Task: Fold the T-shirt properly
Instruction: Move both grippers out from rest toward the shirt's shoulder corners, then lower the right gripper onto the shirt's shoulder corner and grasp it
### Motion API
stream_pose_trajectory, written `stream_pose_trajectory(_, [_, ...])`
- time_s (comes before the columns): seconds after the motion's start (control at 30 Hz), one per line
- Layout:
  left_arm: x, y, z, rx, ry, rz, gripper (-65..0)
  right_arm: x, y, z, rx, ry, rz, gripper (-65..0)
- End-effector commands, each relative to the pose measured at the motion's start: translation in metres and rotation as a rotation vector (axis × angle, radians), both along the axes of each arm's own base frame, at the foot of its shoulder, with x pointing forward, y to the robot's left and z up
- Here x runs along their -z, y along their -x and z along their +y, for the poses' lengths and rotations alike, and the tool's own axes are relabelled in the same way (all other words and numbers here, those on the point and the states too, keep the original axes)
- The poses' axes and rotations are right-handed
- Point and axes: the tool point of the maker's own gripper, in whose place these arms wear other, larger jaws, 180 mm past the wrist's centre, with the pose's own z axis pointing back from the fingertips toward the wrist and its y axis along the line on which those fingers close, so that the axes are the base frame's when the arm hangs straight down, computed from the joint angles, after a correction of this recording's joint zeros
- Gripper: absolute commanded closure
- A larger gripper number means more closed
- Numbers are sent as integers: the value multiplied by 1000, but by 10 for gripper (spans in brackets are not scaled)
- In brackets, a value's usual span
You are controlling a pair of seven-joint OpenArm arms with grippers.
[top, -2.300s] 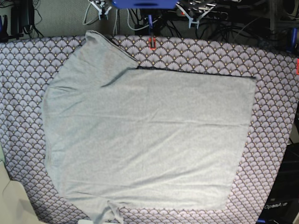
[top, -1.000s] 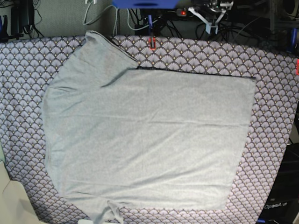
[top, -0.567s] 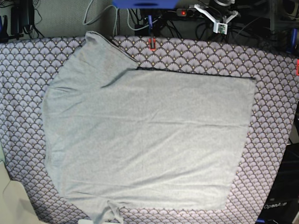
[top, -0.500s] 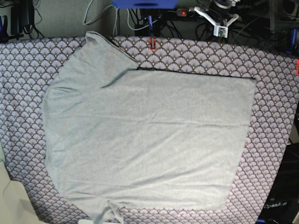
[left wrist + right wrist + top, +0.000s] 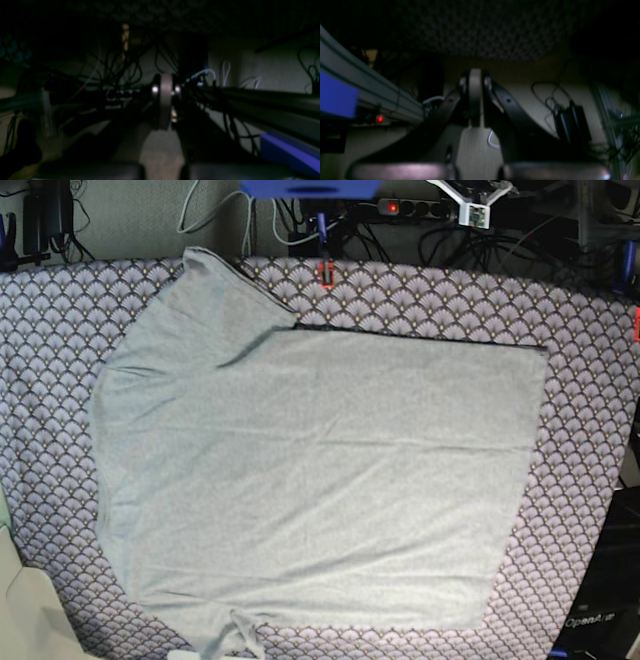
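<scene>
The T-shirt lies spread flat on the purple scallop tablecloth, light grey and plain. One sleeve points to the far left corner, and a bit of fabric bunches at the near edge. My left gripper shows as a white piece at the top edge, behind the table and away from the shirt. The left wrist view shows its jaws shut on nothing in the dark. My right gripper is shut and empty too, and is out of the base view.
Behind the table's far edge run tangled cables, a blue block and a power strip with a red light. A red clip sits on the far edge. A pale object lies at the near left corner.
The left gripper has drifted right and then up toward the top edge of the base view. The right gripper has left that view. The shirt has not moved.
</scene>
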Motion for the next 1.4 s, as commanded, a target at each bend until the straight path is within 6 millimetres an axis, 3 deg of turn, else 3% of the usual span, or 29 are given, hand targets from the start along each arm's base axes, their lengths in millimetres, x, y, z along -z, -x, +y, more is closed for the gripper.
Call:
stream_pose_trajectory(0.0, [-8,7,8,-9,-11,-9,0,-15,9,-2,-3,17,-25,-2])
stream_pose_trajectory(0.33, [-66,-18,6,-26,-18,-157,0,-91,-18,9,-4,24,-224,-3])
stream_pose_trajectory(0.6, [-116,-41,-1,-10,-20,-275,0,-124,-83,9,-16,24,-243,-3])
stream_pose_trajectory(0.7, [-128,-46,11,-41,-46,-307,0,-132,-107,10,-20,18,-229,-3])
stream_pose_trajectory(0.83, [-138,-51,50,-177,-82,-311,0,-138,-136,11,-17,12,-196,-4])
stream_pose_trajectory(0.9, [-141,-64,67,-223,-94,-303,0,-138,-151,16,-21,-2,-178,-6])
stream_pose_trajectory(1.1, [-145,-81,107,-325,-123,-260,0,-118,-172,26,-51,-45,-96,-117])
stream_pose_trajectory(1.17, [-152,-86,114,-335,-137,-273,0,-117,-173,32,-77,-69,-93,-156])
stream_pose_trajectory(1.27, [-159,-101,106,-285,-119,-294,0,-118,-175,37,-85,-85,-98,-189])
stream_pose_trajectory(1.37, [-156,-103,106,-267,-113,-262,0,-116,-176,46,-104,-104,-94,-200])
